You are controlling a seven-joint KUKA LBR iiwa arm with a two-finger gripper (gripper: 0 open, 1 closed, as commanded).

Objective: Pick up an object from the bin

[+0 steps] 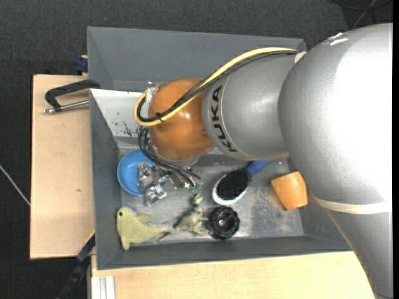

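My gripper (161,180) hangs low in the left half of the bin, under the arm's orange cover. Its metal end sits right beside the right rim of a small blue bowl (129,172), partly overlapping it. Just below and right of the gripper lies a small olive-green toy figure (192,219). A pale yellow-green soft toy (133,228) lies at the bin's front left corner. To the gripper's right rests a black oval hairbrush with a white rim and blue handle (231,186).
A black round cap-like thing (223,222) lies by the front wall, right of the green figure. An orange cup (290,190) lies on its side at the right. The arm and its orange cover hide the bin's middle and back.
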